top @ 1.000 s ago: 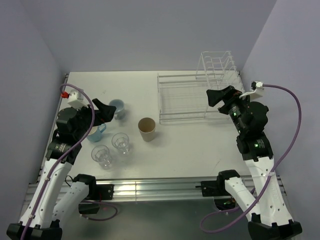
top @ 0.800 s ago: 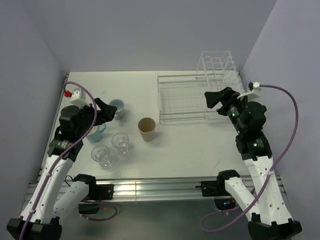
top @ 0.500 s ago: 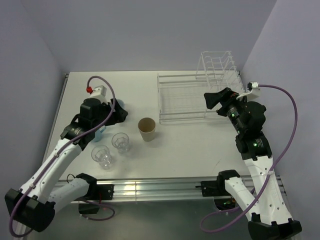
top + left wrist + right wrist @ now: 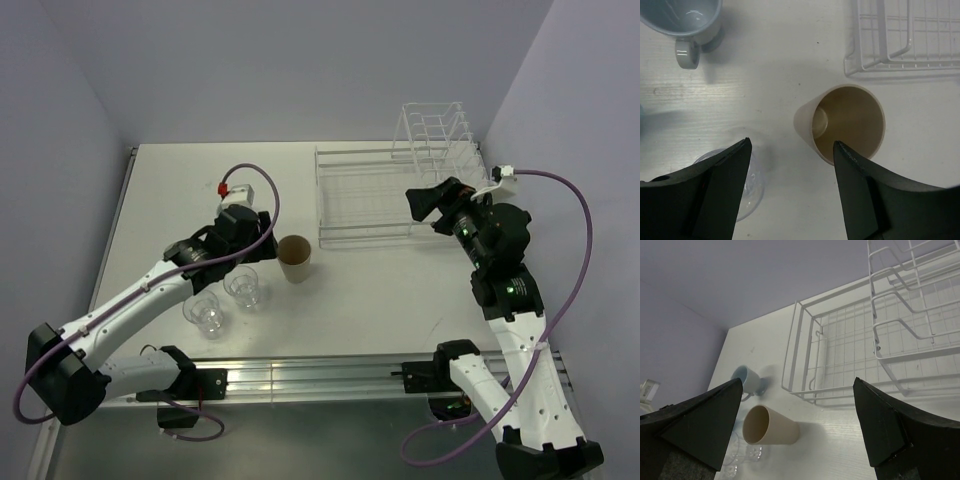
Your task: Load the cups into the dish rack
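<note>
The tan paper cup point(image 4: 293, 258) stands upright mid-table, just in front of the white wire dish rack point(image 4: 365, 195). My left gripper point(image 4: 267, 247) is open and empty, hovering just left of the cup. In the left wrist view the cup point(image 4: 847, 125) sits ahead by the right finger, and the light blue mug point(image 4: 690, 20) is at top left. Two clear tumblers point(image 4: 242, 286) point(image 4: 205, 313) stand near the front. My right gripper point(image 4: 424, 200) is open and empty above the rack's near right part. The small light blue cup is hidden under my left arm.
The rack's tall plate dividers point(image 4: 432, 128) stand at its far right end. Purple walls close in the table on the left, back and right. The right wrist view shows the rack point(image 4: 865, 350), the tan cup point(image 4: 769, 426) and the mug point(image 4: 747, 380).
My left arm has swung right from the table's left side, over the blue mug, to just beside the tan cup. The right arm has barely moved.
</note>
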{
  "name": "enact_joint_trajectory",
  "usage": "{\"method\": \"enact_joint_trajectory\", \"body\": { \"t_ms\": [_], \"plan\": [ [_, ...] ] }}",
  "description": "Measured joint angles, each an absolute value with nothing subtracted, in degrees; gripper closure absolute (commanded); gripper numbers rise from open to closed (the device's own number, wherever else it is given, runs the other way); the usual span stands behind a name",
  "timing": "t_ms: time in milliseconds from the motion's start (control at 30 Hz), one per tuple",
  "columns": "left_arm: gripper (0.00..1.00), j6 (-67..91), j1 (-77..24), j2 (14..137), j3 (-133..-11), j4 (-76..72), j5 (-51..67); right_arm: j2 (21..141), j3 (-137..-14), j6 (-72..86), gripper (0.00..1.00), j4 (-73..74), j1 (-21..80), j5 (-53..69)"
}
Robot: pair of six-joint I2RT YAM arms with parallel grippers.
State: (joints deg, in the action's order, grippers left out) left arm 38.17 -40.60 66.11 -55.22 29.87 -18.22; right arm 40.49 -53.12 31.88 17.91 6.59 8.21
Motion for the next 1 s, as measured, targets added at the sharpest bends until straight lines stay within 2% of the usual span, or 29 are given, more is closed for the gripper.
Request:
{"method": "enact_joint_trajectory", "body": {
  "t_ms": [1000],
  "plan": [
    [0.27, 38.7, -41.4, 70.2, -55.2, 28.9, -20.4, 41.0, -52.9, 31.9, 0.01, 18.1, 6.6, 8.6]
  ]
}}
